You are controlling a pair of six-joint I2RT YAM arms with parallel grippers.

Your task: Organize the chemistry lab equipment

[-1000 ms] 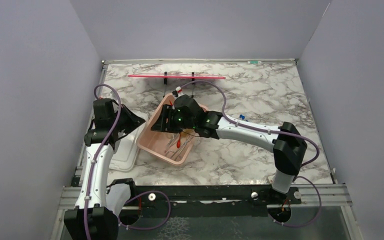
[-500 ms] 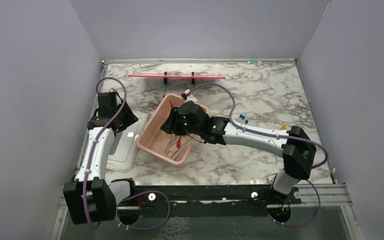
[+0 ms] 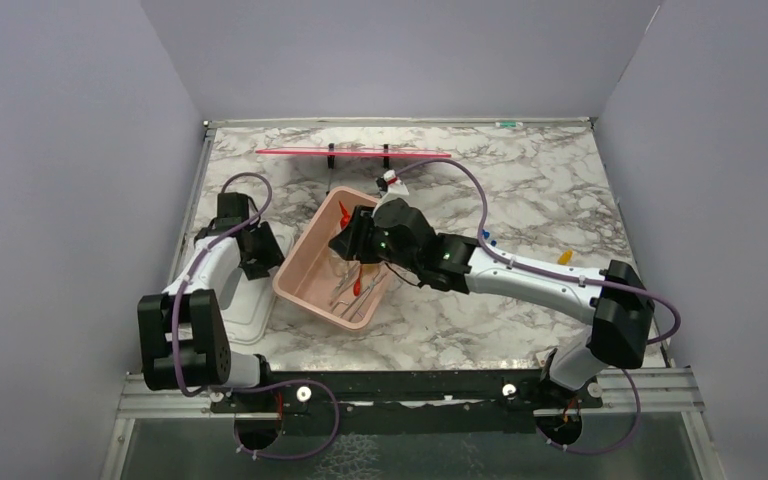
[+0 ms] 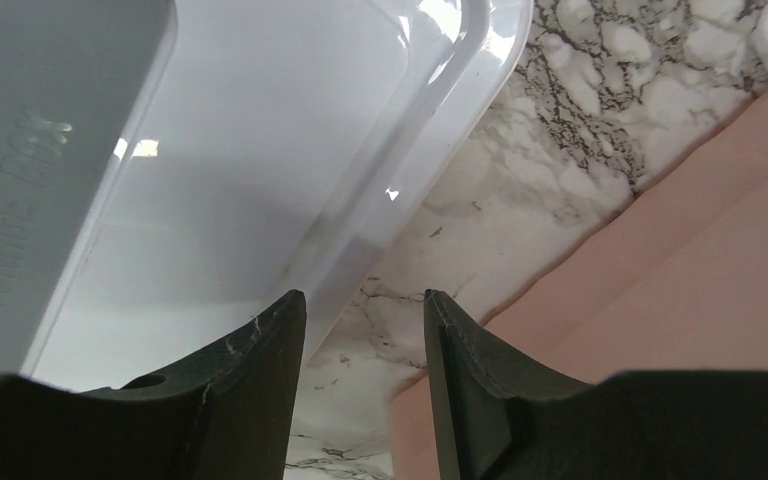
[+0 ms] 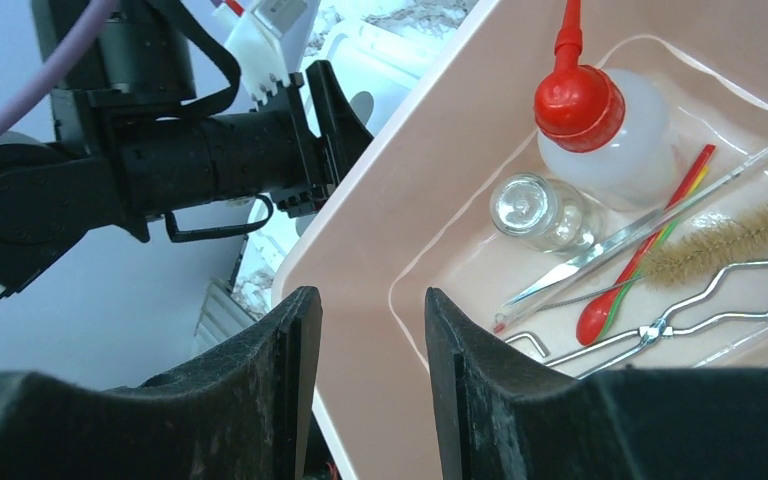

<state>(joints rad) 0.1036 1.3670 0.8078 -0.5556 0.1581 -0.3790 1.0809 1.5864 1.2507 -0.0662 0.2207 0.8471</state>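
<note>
Since everything's getting collected in the pink tub [image 5: 380,230], that's where I count one squeeze bottle [image 5: 620,150], one glass vial [image 5: 535,210], one brush [image 5: 730,240] and one pair of tongs [image 5: 700,310], while two blue-capped tubes [image 3: 486,237] sit out on the marble table [image 3: 520,180], right of the tub. Right gripper [image 5: 365,300] hangs over the tub's wall, jaws apart, holding nothing. Left gripper [image 4: 363,300] hovers over the white lid [image 4: 240,150] beside the tub, also parted and empty, I'd guess lining up to grab it.

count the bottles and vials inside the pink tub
2: the squeeze bottle in a corner of the pink tub, and the glass vial right beside it. The right gripper may hide others.
</note>
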